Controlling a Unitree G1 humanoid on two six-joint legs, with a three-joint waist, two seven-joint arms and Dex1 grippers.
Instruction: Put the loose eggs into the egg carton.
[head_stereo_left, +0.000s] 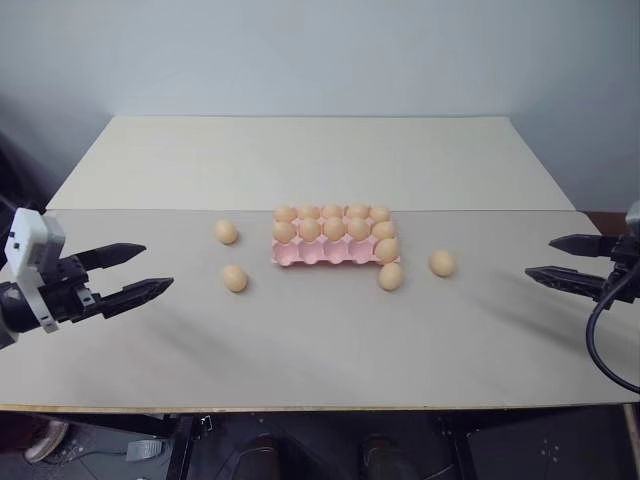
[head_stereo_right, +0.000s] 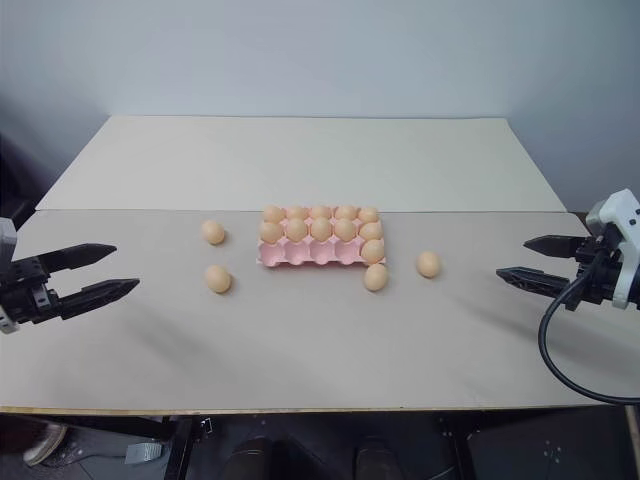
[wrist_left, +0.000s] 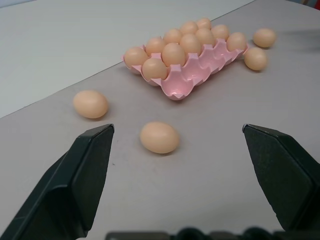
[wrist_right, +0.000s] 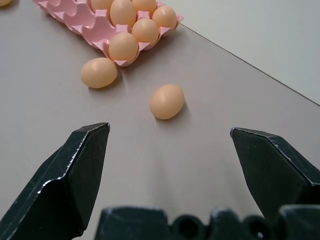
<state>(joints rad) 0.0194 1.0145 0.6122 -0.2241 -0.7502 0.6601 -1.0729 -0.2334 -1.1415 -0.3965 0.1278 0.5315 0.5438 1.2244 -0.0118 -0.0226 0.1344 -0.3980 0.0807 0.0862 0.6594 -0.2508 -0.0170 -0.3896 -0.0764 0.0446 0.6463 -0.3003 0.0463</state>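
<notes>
Pale and bare apart from the eggs, the counter (head_stereo_left: 330, 340) carries the pink egg carton (head_stereo_left: 322, 252) at its middle, with four loose eggs lying around it, two on each side. On the left side, the nearer loose egg (head_stereo_left: 235, 278) lies straight ahead of the left gripper (head_stereo_left: 146, 270), between the lines of its two black fingers in the left wrist view, its long axis crosswise to them; the farther left egg (head_stereo_left: 226, 232) sits beyond it and off to one side. On the right, the outer egg (head_stereo_left: 442, 263) lies ahead of the right gripper (head_stereo_left: 540, 257), and the inner egg (head_stereo_left: 391, 276) rests just beside the carton's near corner. Each gripper's jaws stand wide open and hold nothing, hovering above the counter, well apart from any egg. The carton's near row still has open cups. By my reading, each arm should take its own side's eggs, the left reaching first for the nearer one.
</notes>
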